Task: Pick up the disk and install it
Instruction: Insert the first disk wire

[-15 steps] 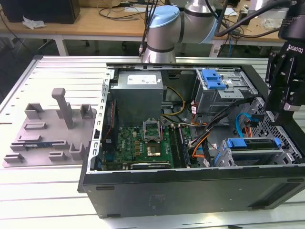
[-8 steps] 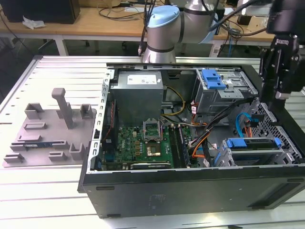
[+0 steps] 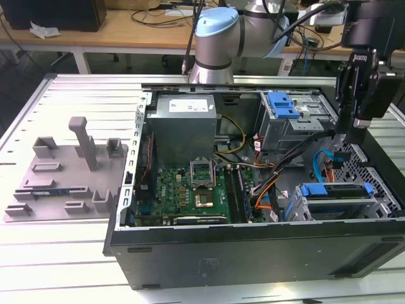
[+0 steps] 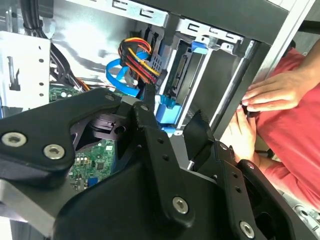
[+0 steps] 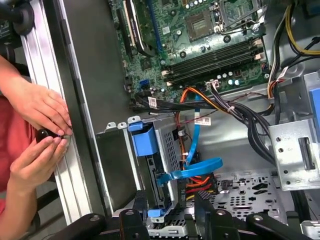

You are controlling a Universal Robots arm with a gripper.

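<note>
Gripper (image 4: 174,112) hangs over the open computer case (image 3: 253,250), fingers (image 4: 155,145) spread apart, and nothing sits between them as far as I can see. Just below it, the disk (image 3: 334,189) lies in the drive cage (image 3: 386,204), its blue carrier frame showing. A blue data cable (image 5: 200,170) loops right beside the fingertips. Further out, past the case wall, a person's hands (image 5: 42,107) pinch a small dark object. My read: pick-up and placing look done. Whether the disk is pushed fully home, I can't tell.
</note>
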